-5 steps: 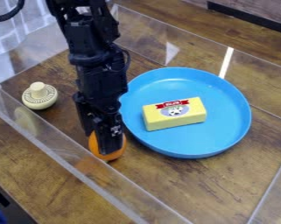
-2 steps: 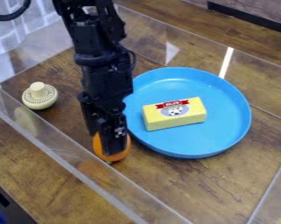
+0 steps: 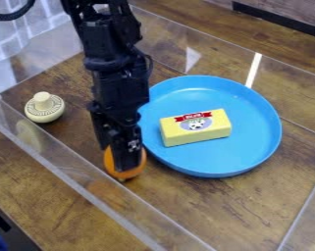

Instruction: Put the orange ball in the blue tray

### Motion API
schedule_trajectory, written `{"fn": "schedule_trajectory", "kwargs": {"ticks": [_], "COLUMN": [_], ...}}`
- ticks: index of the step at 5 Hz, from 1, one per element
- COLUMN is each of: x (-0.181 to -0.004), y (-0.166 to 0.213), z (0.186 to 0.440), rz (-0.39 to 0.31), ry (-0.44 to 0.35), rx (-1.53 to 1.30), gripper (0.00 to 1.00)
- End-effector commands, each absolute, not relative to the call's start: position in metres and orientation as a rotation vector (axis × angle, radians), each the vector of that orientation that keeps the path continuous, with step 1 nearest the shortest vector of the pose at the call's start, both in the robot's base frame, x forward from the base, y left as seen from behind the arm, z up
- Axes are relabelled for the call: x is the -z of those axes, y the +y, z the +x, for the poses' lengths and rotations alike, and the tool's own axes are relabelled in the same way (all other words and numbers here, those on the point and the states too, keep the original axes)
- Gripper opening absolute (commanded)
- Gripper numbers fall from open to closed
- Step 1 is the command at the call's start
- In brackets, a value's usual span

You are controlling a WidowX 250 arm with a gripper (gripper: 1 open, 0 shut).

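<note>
The orange ball [image 3: 117, 162] rests on the wooden table just left of the blue tray [image 3: 251, 147]. My black gripper [image 3: 121, 149] points almost straight down over the ball and is shut on it, its fingers covering the ball's top and sides. Only the ball's lower orange part shows. The round blue tray lies to the right with a yellow rectangular block [image 3: 196, 127] lying in it.
A cream ridged round object with a knob top [image 3: 43, 108] stands on the table to the left of the arm. Clear plastic sheeting [image 3: 55, 157] edges the table's front left. The dark arm [image 3: 105, 49] rises from the gripper toward the top of the view.
The arm and gripper have shifted slightly right toward the tray; the ball stays gripped low at the table.
</note>
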State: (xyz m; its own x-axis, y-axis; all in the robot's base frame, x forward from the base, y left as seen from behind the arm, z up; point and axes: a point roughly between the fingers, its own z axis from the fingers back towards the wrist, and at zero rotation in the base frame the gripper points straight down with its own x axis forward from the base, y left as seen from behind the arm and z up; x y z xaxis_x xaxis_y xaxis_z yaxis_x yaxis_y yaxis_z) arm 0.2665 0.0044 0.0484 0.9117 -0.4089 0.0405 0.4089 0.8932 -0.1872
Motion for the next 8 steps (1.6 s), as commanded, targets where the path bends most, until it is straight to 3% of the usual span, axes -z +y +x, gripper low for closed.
{"fn": "schedule_trajectory", "kwargs": {"ticks": [1,5,8], "x": [-0.063,-0.075,-0.094], "y": [0.0,-0.003,-0.009], "z": [0.277,0.282,0.285], "rz": [-0.173,-0.154,-0.128], "ry": [-0.047,-0.052,-0.053], "rx": [0.459,0.494,0.526], "gripper": [0.0,0.0,0.0]}}
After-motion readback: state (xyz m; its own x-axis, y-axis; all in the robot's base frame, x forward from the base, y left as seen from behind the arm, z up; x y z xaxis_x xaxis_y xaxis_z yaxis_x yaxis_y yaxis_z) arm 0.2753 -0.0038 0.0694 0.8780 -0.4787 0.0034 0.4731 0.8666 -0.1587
